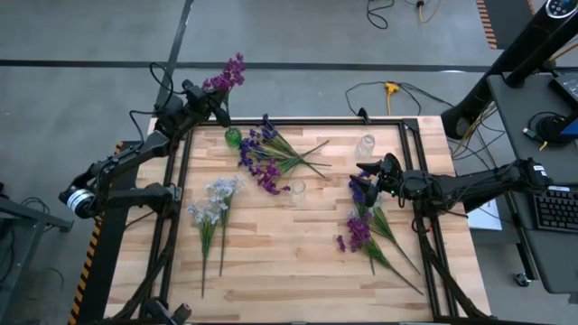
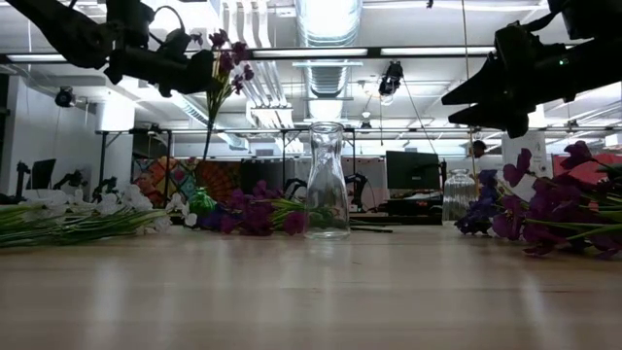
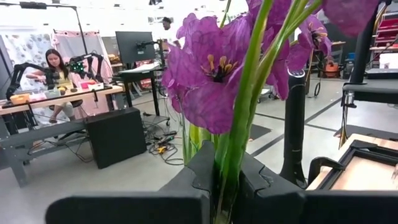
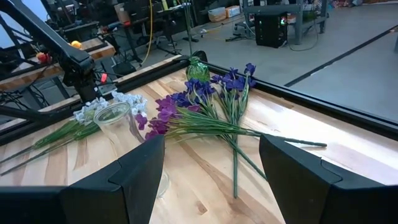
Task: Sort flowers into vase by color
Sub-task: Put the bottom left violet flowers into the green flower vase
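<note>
Magenta flower (image 1: pixel 228 74) stands clenched in the left gripper (image 1: pixel 215 97) above the green vase (image 1: pixel 233 137); right gripper (image 1: pixel 368 169) hovers released.

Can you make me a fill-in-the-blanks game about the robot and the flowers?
1. The left tool is shut on a flower whose blossoms are ____.
2. The small vase by the table's far edge is ____ in color.
3. The right tool is ____ and holds nothing.
4. The white flowers lie on the ____ half of the table in the high view.

Missing words: purple; green; open; left
</note>
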Available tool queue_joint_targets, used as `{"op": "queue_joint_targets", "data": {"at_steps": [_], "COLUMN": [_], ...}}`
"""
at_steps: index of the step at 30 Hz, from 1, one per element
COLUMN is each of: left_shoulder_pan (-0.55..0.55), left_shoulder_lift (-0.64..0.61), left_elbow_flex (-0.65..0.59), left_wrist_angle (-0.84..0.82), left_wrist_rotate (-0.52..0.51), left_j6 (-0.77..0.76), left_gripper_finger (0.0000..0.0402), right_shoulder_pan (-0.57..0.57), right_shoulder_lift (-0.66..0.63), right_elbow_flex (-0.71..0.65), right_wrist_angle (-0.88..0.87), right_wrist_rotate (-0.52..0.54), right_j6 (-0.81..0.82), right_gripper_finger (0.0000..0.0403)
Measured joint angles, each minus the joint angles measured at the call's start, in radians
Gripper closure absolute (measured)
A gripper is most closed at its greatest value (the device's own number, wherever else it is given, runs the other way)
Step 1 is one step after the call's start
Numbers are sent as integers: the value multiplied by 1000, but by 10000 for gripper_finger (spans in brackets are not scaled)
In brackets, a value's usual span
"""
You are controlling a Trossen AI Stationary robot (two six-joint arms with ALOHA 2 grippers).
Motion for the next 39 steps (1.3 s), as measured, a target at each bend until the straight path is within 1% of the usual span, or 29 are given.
{"op": "queue_joint_targets", "data": {"at_steps": [12, 18, 28, 39], "left_shoulder_pan": [0, 0, 0, 0], "left_shoulder_lift": [44, 66, 67, 66], "left_elbow_flex": [-1, -2, -2, -2], "left_wrist_angle": [51, 50, 43, 17], "left_wrist_rotate": [0, 0, -1, -1], "left_j6": [15, 17, 17, 18], "left_gripper_finger": [397, 397, 397, 372], "right_shoulder_pan": [0, 0, 0, 0], "right_shoulder_lift": [0, 0, 0, 0], "right_elbow_flex": [0, 0, 0, 0], "right_wrist_angle": [0, 0, 0, 0], "right_wrist_rotate": [-5, -5, -5, -5], "right_j6": [0, 0, 0, 0], "right_gripper_finger": [149, 149, 149, 149]}}
